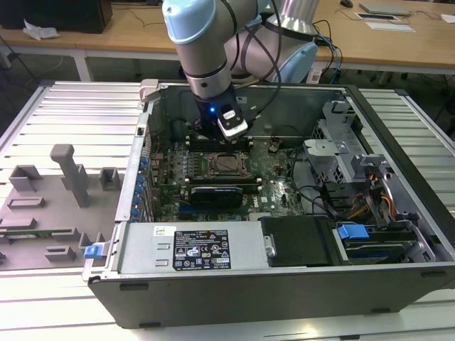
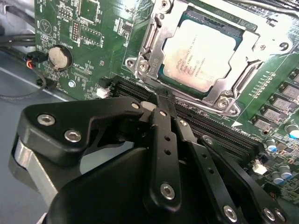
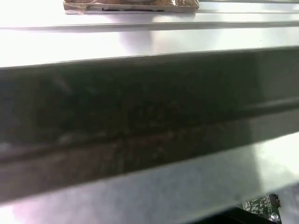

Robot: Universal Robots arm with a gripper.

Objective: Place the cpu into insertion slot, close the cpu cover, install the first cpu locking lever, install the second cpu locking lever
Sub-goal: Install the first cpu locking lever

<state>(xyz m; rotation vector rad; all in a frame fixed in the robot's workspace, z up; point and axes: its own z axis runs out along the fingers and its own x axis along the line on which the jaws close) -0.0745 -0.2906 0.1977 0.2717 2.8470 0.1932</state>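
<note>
Hovering inside an open computer case (image 1: 398, 234) in the exterior view, the gripper (image 1: 232, 126) hangs just above the insertion slot (image 1: 227, 165) on the green motherboard (image 1: 274, 177). In the second wrist view, the gripper (image 2: 161, 103) has its fingers pressed together, holding nothing, while the cpu (image 2: 200, 55) sits seated under the cpu cover (image 2: 154, 44).

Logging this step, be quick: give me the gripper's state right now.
Gripper: shut, holding nothing, its tip beside the socket where the cpu sits under the closed cover.
</note>
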